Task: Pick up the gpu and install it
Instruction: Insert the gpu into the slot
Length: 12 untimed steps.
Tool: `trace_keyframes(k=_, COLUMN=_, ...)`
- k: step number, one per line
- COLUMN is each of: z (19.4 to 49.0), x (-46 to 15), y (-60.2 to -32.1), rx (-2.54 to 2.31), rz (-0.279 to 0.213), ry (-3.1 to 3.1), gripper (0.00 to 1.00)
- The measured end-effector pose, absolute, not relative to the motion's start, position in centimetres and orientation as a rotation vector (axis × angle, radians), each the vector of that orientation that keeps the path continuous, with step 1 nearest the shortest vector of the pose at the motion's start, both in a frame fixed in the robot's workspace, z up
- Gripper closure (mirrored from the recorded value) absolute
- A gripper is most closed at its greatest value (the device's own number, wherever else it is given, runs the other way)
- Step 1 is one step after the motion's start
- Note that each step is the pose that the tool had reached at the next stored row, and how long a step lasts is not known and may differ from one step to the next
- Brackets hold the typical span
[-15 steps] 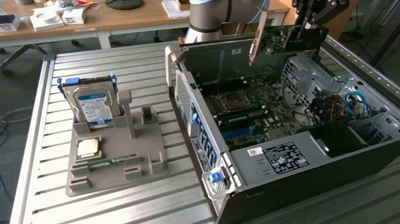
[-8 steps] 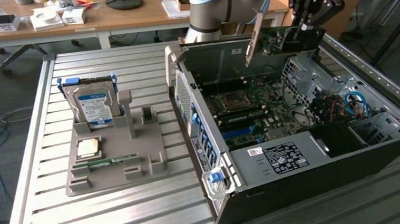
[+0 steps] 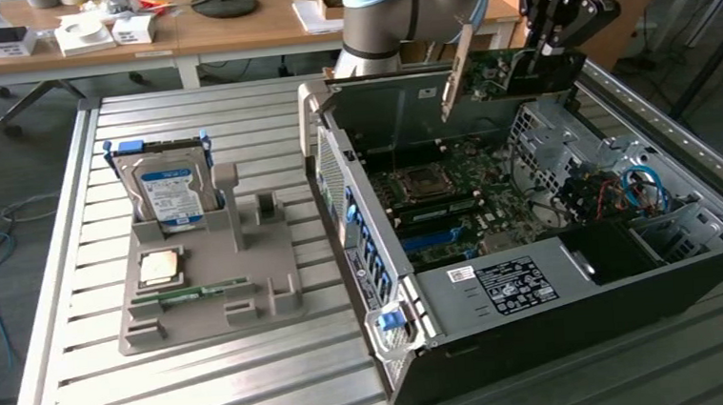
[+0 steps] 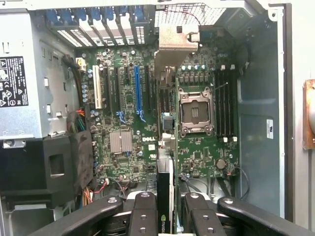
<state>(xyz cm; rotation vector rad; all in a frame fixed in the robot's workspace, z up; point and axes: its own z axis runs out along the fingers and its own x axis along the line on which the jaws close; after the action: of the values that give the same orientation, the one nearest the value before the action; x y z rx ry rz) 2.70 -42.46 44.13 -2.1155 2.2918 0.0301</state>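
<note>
**Over the open case: card up in the claw**

On the exterior view's left, your grey tray [image 3: 219, 260] carries a hard drive [image 3: 170, 192] standing upright, well apart from the action. Across to the middle: the computer case [image 3: 575, 340] lies open, main board [image 4: 128, 98] bare inside. Over at the exterior view's right, there's your claw [image 3: 552, 51], clamped on the top edge of the graphics card [image 3: 496, 71], which hangs in the air above the case's far end. By the look of it, it's light and stiff but fragile, so hold the bare board edge, never the contacts or chips.
</note>
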Motion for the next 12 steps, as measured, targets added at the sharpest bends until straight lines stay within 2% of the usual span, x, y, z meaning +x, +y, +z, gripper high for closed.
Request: trace_keyframes(k=12, z=42.8, x=2.6, y=-42.5, rx=-2.115, rz=0.033, ry=2.291, gripper=0.74)
